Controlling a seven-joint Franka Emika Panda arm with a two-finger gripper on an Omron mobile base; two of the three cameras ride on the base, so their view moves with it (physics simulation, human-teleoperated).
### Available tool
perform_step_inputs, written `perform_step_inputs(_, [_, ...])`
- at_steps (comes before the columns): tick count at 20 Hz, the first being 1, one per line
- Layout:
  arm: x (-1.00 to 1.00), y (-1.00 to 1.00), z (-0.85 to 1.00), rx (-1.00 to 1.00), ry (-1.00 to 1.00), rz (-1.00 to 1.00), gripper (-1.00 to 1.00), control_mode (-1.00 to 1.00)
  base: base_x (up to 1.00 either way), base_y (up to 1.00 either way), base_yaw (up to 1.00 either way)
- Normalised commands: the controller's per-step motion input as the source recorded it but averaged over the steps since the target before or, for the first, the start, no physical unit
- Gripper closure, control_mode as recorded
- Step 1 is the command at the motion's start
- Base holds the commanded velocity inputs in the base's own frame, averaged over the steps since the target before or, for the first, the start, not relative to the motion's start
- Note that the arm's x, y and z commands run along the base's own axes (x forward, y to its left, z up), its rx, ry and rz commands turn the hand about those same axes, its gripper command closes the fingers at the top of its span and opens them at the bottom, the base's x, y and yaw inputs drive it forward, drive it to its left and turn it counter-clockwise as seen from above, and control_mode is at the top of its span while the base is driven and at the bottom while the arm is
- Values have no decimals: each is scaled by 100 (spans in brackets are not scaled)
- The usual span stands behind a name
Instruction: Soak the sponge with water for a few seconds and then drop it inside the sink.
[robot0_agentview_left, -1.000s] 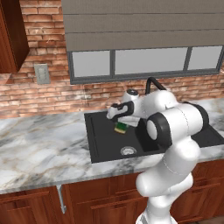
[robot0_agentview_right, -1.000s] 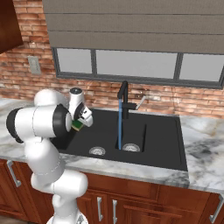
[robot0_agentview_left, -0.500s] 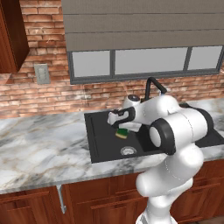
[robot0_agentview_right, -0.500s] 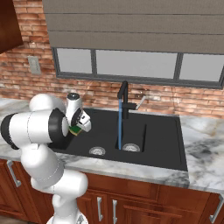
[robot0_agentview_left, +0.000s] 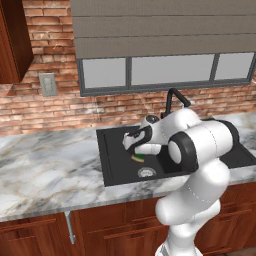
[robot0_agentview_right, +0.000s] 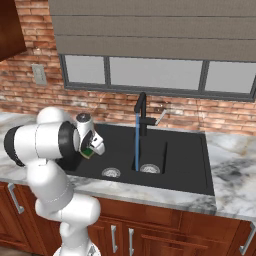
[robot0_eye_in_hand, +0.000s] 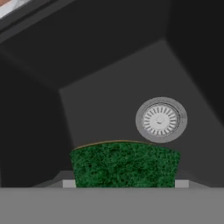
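Your gripper (robot0_agentview_right: 91, 150) is squeezed shut on the sponge (robot0_eye_in_hand: 125, 164), green face showing, over the big basin of the sink (robot0_agentview_right: 180, 172). Past the jaws sits a round drain (robot0_eye_in_hand: 161, 119). Farther off, the water (robot0_agentview_right: 136, 145) runs. I think you are carrying; next, bring the sponge under it.

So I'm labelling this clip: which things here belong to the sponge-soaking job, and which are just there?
Part of the job:
- sponge, held in the shut hand above the sink
- water, running from the faucet
- sink, black, two basins

Just there:
- faucet
- marble counter
- window
- wall outlet
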Motion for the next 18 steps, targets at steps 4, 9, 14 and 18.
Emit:
perform_step_inputs(4, [0, 0, -27, 0, -2, 0, 100, -100, 0, 0, 0])
perform_step_inputs(9, [0, 0, -17, -2, -2, 0, 100, -100, 0, 0, 0])
perform_step_inputs(14, [1, 0, -12, -4, -2, 0, 100, -100, 0, 0, 0])
perform_step_inputs(18, [2, 0, -14, -4, -1, 0, 100, -100, 0, 0, 0])
